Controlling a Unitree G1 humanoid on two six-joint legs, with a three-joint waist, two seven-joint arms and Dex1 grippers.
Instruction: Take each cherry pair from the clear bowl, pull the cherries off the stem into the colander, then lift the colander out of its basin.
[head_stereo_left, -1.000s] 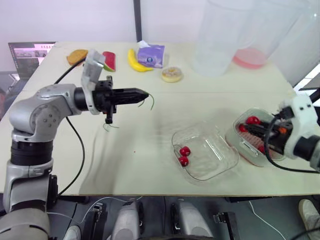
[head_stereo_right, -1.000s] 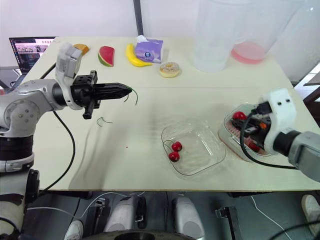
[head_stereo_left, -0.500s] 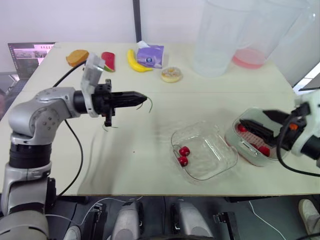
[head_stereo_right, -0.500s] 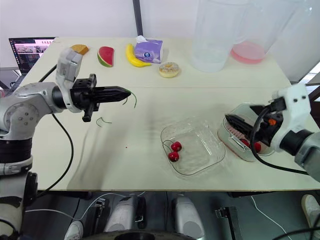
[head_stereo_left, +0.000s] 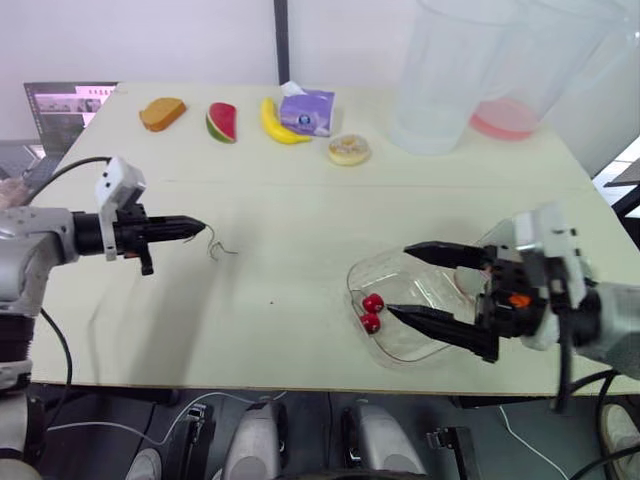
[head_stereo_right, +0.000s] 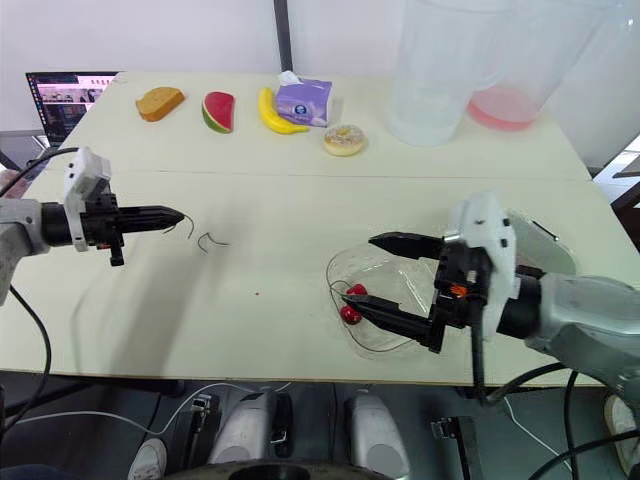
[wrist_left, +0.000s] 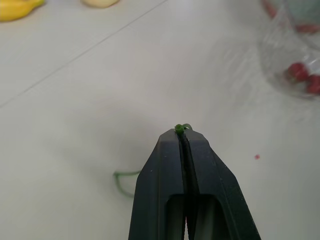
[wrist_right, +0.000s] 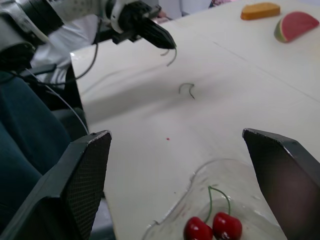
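bare table (head_stereo_right: 280, 210) centre, bowl (head_stereo_left: 353, 276) wall rings cherries (head_stereo_left: 373, 302)

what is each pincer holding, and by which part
Left pincer: a bare green stem, pinched at one end. Right pincer: nothing, open at the clear bowl.

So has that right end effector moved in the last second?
Yes. The right end effector swung to the robot's left, from beside the clear bowl to over it.
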